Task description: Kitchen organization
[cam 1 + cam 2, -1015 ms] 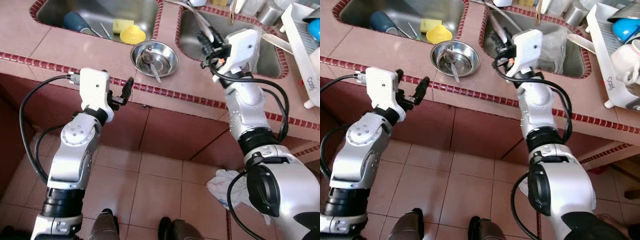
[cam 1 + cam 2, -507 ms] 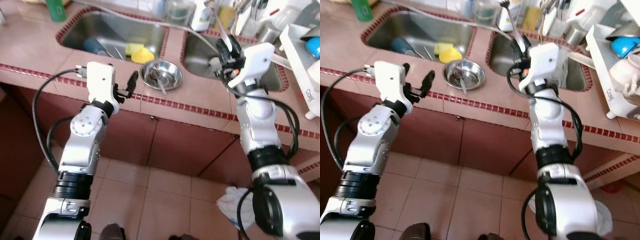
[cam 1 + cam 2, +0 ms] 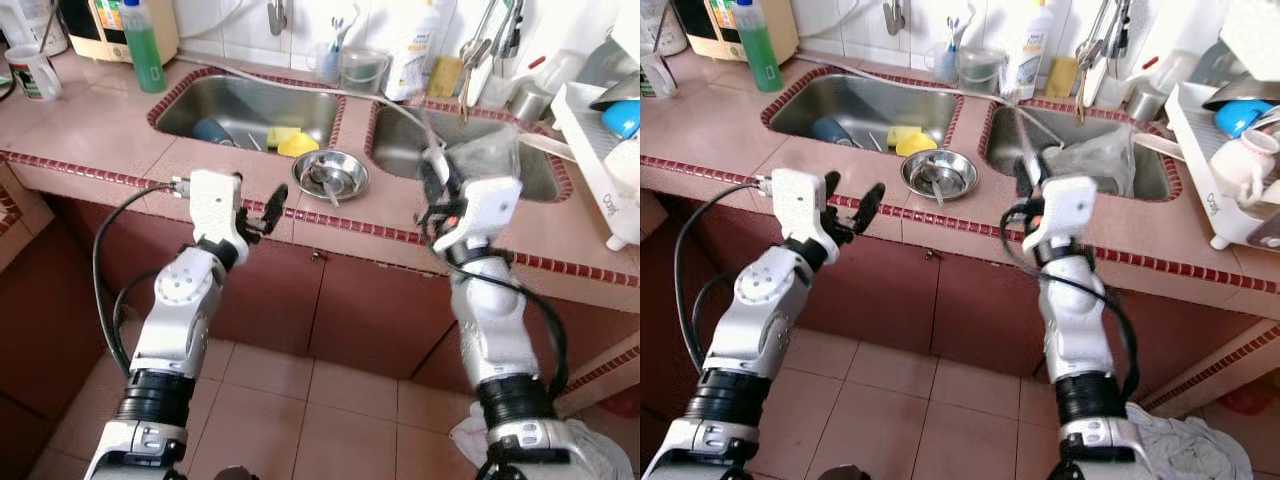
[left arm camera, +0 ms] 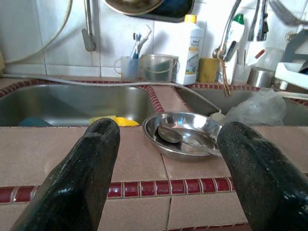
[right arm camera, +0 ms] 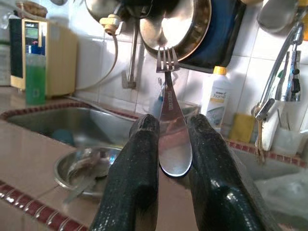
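A steel bowl (image 3: 330, 175) with a spoon (image 4: 179, 136) in it sits on the tiled counter between the two sinks. My right gripper (image 3: 432, 186) hovers over the counter's front edge, right of the bowl, shut on a metal fork (image 5: 167, 94) whose tines point up. My left gripper (image 3: 262, 208) is open and empty. It is held in front of the counter edge, left of the bowl, and the fingers (image 4: 91, 159) frame the bowl in the left wrist view.
The left sink (image 3: 240, 105) holds a blue cup, a yellow lid and a sponge. A plastic bag (image 3: 1095, 155) lies in the right sink. A dish rack (image 3: 1230, 150) stands at the far right, a green bottle (image 3: 147, 50) at back left, and a cloth (image 3: 1185, 445) on the floor.
The camera has pulled back and risen, showing more of the counter. My right gripper with the fork has come from over the right sink back to the counter's front edge.
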Tool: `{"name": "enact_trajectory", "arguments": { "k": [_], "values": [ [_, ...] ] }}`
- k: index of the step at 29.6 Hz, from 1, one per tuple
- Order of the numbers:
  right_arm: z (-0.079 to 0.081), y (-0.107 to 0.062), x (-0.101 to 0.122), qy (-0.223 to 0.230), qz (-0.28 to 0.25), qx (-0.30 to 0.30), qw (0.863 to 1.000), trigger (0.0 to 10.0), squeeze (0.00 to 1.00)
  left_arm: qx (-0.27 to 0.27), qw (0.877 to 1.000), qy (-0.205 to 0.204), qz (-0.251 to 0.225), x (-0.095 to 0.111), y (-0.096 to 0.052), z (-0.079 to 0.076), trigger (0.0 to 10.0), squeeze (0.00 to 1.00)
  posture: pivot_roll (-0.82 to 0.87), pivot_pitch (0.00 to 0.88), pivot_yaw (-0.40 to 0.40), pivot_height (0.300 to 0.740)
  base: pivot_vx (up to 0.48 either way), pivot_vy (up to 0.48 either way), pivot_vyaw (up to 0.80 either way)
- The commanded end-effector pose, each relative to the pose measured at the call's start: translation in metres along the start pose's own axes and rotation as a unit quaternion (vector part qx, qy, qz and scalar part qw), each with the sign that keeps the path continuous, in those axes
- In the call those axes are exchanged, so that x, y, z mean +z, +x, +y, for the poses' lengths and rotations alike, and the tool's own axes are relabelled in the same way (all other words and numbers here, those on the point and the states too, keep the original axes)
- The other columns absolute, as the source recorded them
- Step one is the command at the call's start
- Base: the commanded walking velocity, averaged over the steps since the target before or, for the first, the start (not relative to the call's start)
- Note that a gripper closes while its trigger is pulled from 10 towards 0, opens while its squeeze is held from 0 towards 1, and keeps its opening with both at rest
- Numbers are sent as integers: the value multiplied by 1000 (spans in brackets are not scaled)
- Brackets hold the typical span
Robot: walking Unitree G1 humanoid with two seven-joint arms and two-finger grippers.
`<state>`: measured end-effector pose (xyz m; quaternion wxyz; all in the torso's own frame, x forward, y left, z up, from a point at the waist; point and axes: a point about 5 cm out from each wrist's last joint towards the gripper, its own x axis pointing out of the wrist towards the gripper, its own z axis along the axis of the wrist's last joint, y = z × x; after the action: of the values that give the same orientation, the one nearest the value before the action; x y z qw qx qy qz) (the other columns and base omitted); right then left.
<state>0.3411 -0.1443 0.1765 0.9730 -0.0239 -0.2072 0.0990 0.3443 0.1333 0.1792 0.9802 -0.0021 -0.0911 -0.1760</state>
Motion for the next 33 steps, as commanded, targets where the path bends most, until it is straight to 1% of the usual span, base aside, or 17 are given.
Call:
{"name": "enact_trajectory", "arguments": {
  "k": [1, 5, 7, 18, 24, 33],
  "values": [
    [1, 3, 9, -5, -16, -2, 1000, 10000, 0, -8, 1000, 2, -10, 3, 0, -3, 10000, 0, 141, 0, -37, 740, 0, 0, 0],
    [5, 0, 7, -3, -6, 2, 1000, 10000, 0, -15, 1000, 1, -10, 1, -1, -4, 10000, 0, 142, 0, -32, 740, 0, 0, 0],
    [5, -1, 6, -2, -2, -1, 1000, 10000, 0, -22, 1000, -7, -9, 1, -2, -5, 10000, 0, 143, 0, -30, 740, 0, 0, 0],
    [10, -4, 5, -1, 5, 0, 1000, 10000, 0, -39, 999, 5, -2, -4, -5, -11, 10000, 0, 146, 0, -24, 740, 0, 0, 0],
    [10, -5, 3, -1, 10, -1, 1000, 10000, 0, -43, 999, 1, -3, -3, -6, -13, 10000, 0, 149, 0, -26, 740, 0, 0, 0],
    [9, -7, 3, -2, 14, -4, 1000, 10000, 0, -42, 999, -4, -2, -3, -8, -13, 10000, 0, 148, 0, -29, 740, 305, 0, 0]
  ]
}}
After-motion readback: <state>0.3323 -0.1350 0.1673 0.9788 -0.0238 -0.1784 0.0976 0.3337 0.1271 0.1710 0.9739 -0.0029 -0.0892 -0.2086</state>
